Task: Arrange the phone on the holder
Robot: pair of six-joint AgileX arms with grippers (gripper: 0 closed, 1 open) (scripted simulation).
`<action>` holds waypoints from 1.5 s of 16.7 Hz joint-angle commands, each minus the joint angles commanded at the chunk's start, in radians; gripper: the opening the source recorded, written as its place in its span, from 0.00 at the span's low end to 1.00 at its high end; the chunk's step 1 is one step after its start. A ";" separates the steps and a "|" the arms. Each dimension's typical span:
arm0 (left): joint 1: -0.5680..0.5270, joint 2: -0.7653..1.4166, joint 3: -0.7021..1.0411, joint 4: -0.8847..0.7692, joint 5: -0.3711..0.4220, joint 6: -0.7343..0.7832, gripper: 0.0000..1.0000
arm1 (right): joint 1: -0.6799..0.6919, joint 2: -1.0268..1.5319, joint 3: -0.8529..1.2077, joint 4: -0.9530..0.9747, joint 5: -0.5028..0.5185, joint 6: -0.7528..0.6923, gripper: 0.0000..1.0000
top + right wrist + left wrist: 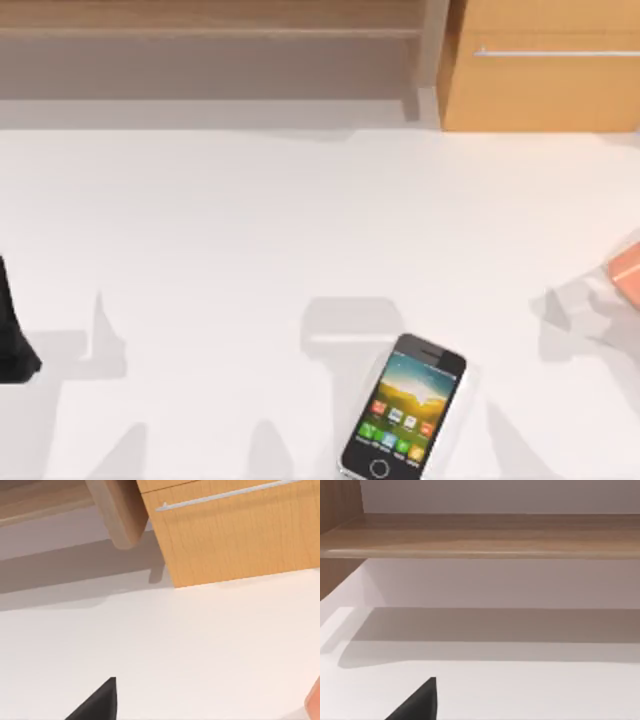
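Observation:
The phone lies flat and face up near the table's front edge, a little right of centre. Its bright orange-green screen shows app icons, and its home button points toward the front. Its top end leans slightly to the right. A salmon-pink piece at the table's right edge, cut off by the frame, looks like the holder; a corner of the holder also appears in the right wrist view. My left gripper is a dark shape at the table's far left edge, well away from the phone. A black tip of my right gripper hangs over bare table.
A white tabletop spreads between the phone and the back. Along the back runs a wooden shelf, with a wooden cabinet bearing a metal handle at the back right. The left wrist view faces the shelf.

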 joint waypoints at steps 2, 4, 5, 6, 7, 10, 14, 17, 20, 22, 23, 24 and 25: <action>0.000 0.000 0.000 0.000 0.000 0.000 1.00 | 0.098 0.185 0.115 -0.103 0.001 0.137 1.00; 0.000 0.000 0.000 0.000 0.000 0.000 1.00 | 0.196 0.391 0.233 -0.224 0.001 0.281 1.00; 0.000 0.000 0.000 0.000 0.000 0.000 1.00 | 0.244 0.498 0.291 -0.288 0.002 0.351 1.00; 0.000 0.000 0.000 0.000 0.000 0.000 1.00 | 0.289 0.604 0.349 -0.353 0.001 0.421 1.00; 0.000 0.000 0.000 0.000 0.000 0.000 1.00 | 0.333 0.708 0.406 -0.417 0.001 0.488 1.00; 0.000 0.000 0.000 0.000 0.000 0.000 1.00 | 0.444 0.997 0.580 -0.587 0.001 0.676 1.00; 0.000 0.000 0.000 0.000 0.000 0.000 1.00 | 0.540 1.296 0.809 -0.733 0.000 0.873 1.00; 0.000 0.000 0.000 0.000 0.000 0.000 1.00 | 0.582 1.437 0.953 -0.787 0.003 0.966 1.00; 0.000 0.000 0.000 0.000 0.000 0.000 1.00 | 0.599 1.496 1.023 -0.805 0.006 1.004 1.00; 0.000 0.000 0.000 0.000 0.000 0.000 1.00 | 0.599 1.498 1.025 -0.806 0.006 1.005 1.00; 0.000 0.000 0.000 0.000 0.000 0.000 1.00 | 0.599 1.498 1.025 -0.806 0.006 1.005 1.00; 0.000 0.000 0.000 0.000 0.000 0.000 1.00 | 0.599 1.498 1.025 -0.806 0.006 1.005 1.00; 0.000 0.000 0.000 0.000 0.000 0.000 1.00 | 0.594 1.495 1.023 -0.804 0.005 1.004 1.00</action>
